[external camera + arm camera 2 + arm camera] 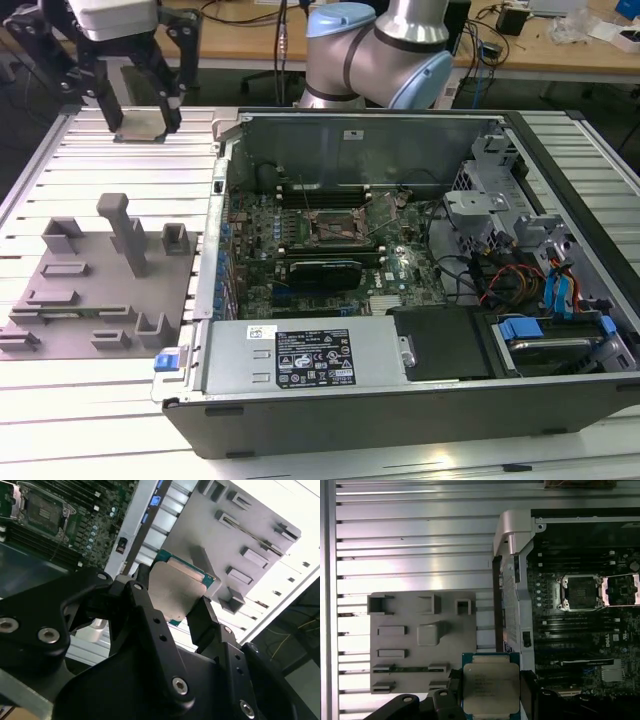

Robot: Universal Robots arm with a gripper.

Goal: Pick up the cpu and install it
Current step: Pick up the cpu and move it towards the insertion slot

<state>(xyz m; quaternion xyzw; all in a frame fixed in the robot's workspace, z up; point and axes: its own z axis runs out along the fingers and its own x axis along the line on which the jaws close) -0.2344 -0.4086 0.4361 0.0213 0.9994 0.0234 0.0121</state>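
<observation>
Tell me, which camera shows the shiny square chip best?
The first wrist view: it looks flat onto the cpu, so its silver top shows between the jaws. The second wrist view shows the cpu tilted, partly behind the jaws. In the exterior view the cpu is small and nearly edge-on.

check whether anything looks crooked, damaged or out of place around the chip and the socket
Nothing stands out. The cpu sits squarely in the pincer, not tilted, over the slatted table beside the open computer case. The socket on the board lies open, its cover plate folded aside.
</observation>
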